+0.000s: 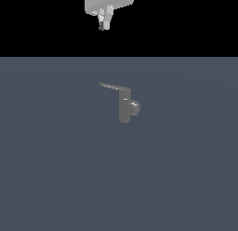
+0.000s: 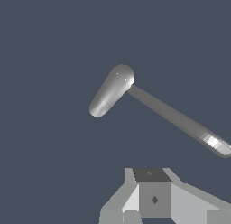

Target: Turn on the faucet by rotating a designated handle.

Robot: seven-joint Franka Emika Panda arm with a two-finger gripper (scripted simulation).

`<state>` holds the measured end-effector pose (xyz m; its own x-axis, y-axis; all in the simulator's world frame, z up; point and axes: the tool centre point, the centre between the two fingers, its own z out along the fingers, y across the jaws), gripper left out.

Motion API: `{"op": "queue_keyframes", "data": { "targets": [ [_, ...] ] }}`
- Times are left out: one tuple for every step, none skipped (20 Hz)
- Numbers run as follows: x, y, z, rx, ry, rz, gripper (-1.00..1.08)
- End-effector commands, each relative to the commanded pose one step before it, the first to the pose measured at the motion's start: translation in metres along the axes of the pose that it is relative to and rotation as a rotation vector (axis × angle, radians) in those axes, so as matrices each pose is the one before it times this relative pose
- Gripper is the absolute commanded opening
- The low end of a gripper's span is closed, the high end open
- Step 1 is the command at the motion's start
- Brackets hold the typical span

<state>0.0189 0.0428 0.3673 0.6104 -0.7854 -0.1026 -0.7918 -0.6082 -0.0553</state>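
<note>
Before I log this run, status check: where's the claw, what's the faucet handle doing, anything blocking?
Claw high above faucet, holding nothing; open or shut unclear. Handle untouched, projecting toward the exterior view's left. Nothing seen between claw and handle.

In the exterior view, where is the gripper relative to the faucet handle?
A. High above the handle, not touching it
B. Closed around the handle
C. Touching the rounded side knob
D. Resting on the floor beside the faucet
A: the gripper hangs near the top of the exterior view, with a clear gap down to the handle on the faucet.
</note>
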Motion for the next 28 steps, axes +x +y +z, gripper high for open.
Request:
{"op": "queue_keyframes", "data": {
  "targets": [
    [0.01084,-0.01379,0.01726,-0.00172,0.00322,0.07301,-1.00],
    [0.00378,-0.00548,0.00712,-0.00112,0.00200,0.02838,-1.00],
    [0.00357,-0.00548,0.00726,-0.00118,0.00235,0.02829,-1.00],
    [0.00334,-0.00547,0.00741,-0.00121,0.00271,0.02818,-1.00],
    [0.00312,-0.00545,0.00754,-0.00123,0.00306,0.02806,-1.00],
    [0.00289,-0.00542,0.00768,-0.00123,0.00341,0.02792,-1.00],
    [0.00267,-0.00539,0.00781,-0.00120,0.00376,0.02778,-1.00],
    [0.00245,-0.00534,0.00793,-0.00115,0.00410,0.02763,-1.00],
    [0.00222,-0.00528,0.00806,-0.00108,0.00444,0.02746,-1.00],
    [0.00199,-0.00521,0.00817,-0.00100,0.00477,0.02728,-1.00],
    [0.00177,-0.00514,0.00829,-0.00089,0.00510,0.02709,-1.00],
    [0.00155,-0.00505,0.00839,-0.00076,0.00541,0.02690,-1.00],
    [0.00131,-0.00489,0.00839,-0.00061,0.00564,0.02636,-1.00],
    [0.00105,-0.00456,0.00808,-0.00043,0.00564,0.02492,-1.00],
    [0.00081,-0.00422,0.00772,-0.00026,0.00556,0.02339,-1.00],
    [0.00061,-0.00389,0.00735,-0.00010,0.00544,0.02188,-1.00],
    [0.00044,-0.00357,0.00696,0.00004,0.00527,0.02040,-1.00],
    [0.00029,-0.00326,0.00655,0.00016,0.00507,0.01895,-1.00],
    [0.00016,-0.00296,0.00614,0.00026,0.00483,0.01752,-1.00],
    [0.00007,-0.00268,0.00572,0.00034,0.00457,0.01611,-1.00],
    [-0.00002,-0.00241,0.00529,0.00040,0.00427,0.01472,-1.00],
    [-0.00007,-0.00215,0.00485,0.00044,0.00396,0.01337,-1.00],
    [-0.00011,-0.00190,0.00440,0.00047,0.00363,0.01203,-1.00],
    [-0.00014,-0.00166,0.00395,0.00047,0.00329,0.01071,-1.00],
    [-0.00015,-0.00144,0.00349,0.00046,0.00293,0.00941,-1.00],
    [-0.00016,-0.00123,0.00304,0.00043,0.00255,0.00811,-1.00],
    [-0.00014,-0.00102,0.00257,0.00039,0.00218,0.00686,-1.00],
    [-0.00014,-0.00082,0.00211,0.00033,0.00179,0.00557,-1.00]
  ]
}}
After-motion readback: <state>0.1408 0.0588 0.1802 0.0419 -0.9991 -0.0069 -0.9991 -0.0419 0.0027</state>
